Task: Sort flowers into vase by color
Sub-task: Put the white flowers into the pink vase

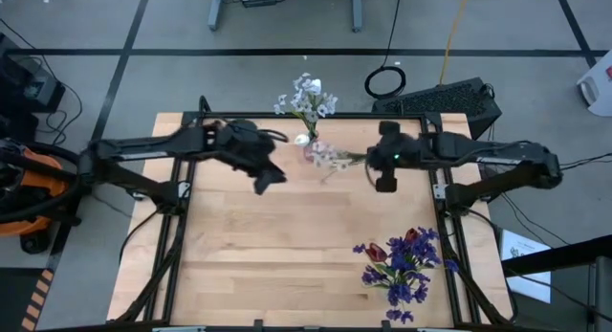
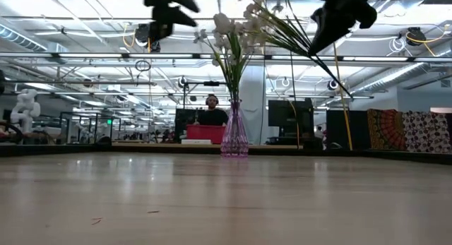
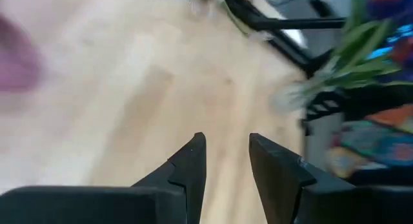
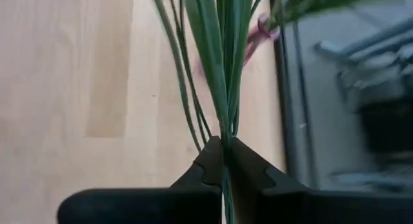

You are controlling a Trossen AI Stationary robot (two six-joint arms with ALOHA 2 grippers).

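A pink glass vase [image 1: 312, 150] [image 2: 234, 132] stands near the middle of the table's far edge with white flowers [image 1: 306, 98] [image 2: 226, 33] in it. My right gripper [image 1: 382, 176] [image 4: 224, 143] is up in the air just right of the vase, shut on a white-blossom spray [image 1: 332, 161] whose heads reach toward the vase. My left gripper [image 1: 267, 179] [image 3: 227, 153] hangs left of the vase, open, with nothing between its fingers. Purple and dark red flowers [image 1: 402, 265] lie on the table at the near right. My right gripper pinches a bunch of thin green stems [image 4: 223, 130] between its two fingers. The fingers slant down from the table's right side, and the stems run out ahead past the fingertips. The spray is lifted clear of the table, blossoms toward the vase, its stem end [image 2: 337, 82] hanging below the gripper.
Bare wood spreads over the table's middle and left [image 1: 249, 246]. A black box [image 1: 449, 98] and a cable loop [image 1: 385, 81] lie beyond the far edge. In the low view a person [image 2: 212, 111] sits far behind the vase.
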